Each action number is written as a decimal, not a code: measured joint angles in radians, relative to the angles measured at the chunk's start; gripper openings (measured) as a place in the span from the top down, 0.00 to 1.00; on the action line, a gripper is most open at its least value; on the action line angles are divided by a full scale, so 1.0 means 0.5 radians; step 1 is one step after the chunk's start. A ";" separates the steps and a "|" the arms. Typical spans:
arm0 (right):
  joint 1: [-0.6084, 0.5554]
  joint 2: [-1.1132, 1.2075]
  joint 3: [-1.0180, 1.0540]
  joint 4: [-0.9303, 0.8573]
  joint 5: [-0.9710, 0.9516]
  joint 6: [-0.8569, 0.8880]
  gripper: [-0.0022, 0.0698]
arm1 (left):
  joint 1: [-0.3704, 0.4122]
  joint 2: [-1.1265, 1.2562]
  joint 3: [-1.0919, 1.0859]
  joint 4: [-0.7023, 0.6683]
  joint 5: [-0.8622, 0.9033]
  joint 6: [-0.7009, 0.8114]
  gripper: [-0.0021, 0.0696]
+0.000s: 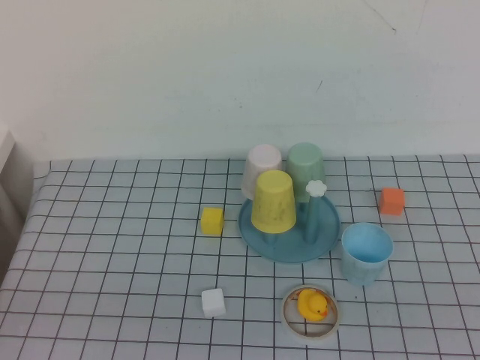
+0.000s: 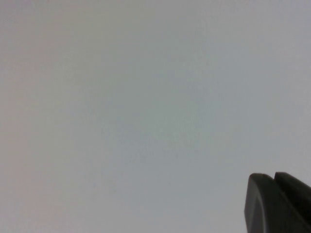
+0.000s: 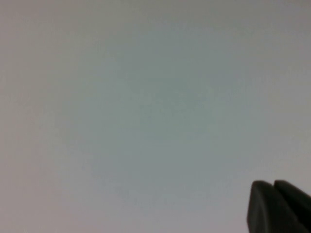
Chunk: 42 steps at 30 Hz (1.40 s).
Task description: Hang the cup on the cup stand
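Shows the cup (image 1: 367,253) standing upright, mouth up, on the checked tabletop (image 1: 112,262), just beside the cup stand (image 1: 327,231) on the robot's right and a little nearer the robot; not on any peg. Finds nothing gripping or touching it. Places the cup stand near the middle of the tabletop, with a yellow cup (image 1: 274,201) upside down over a front peg, a pale green cup (image 1: 306,171) upside down at the back right, and a whitish cup (image 1: 262,171) upside down at the back left. Leaves one peg bare, the flower-tipped peg (image 1: 316,189), upright between the yellow cup and the cup. Sets a yellow block (image 1: 212,220) just off the stand's left side, an orange block (image 1: 391,201) apart on the right beyond the cup, and a white block (image 1: 213,302) nearer the robot on the left. Puts a yellow toy duck (image 1: 312,304) inside a pale ring (image 1: 309,334) lying flat, just in front of the stand and near the cup. Shows neither arm in the high view. Catches only a dark corner of the left end effector (image 2: 279,204) against a blank pale surface in the left wrist view; cannot tell whether spread or pressed together. Same for the right end effector (image 3: 279,206) in the right wrist view: a dark corner, blank pale background, cannot tell its state.
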 joint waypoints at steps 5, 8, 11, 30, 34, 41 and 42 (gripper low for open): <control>0.000 0.000 0.000 0.044 0.119 0.003 0.97 | 0.000 0.000 0.000 -0.002 -0.094 0.000 0.97; 0.000 0.000 0.000 0.182 0.167 0.003 0.97 | 0.000 0.000 0.000 -0.068 -0.119 0.000 0.97; 0.000 0.000 -0.032 0.243 0.293 -0.018 0.97 | 0.000 0.000 0.000 -0.234 -0.139 0.000 0.97; 0.000 1.005 -0.851 0.247 2.094 -0.605 0.97 | 0.000 0.234 -0.767 -0.542 1.715 0.623 0.97; 0.000 1.356 -0.937 0.352 2.165 -0.643 0.97 | 0.000 0.390 -0.740 -0.542 1.883 0.455 0.97; 0.058 1.928 -1.223 0.838 2.401 -1.106 0.97 | 0.000 0.613 -0.653 -0.546 1.965 0.357 0.97; 0.090 2.019 -1.272 0.946 2.434 -1.227 0.97 | 0.000 0.633 -0.645 -0.546 1.983 0.358 0.97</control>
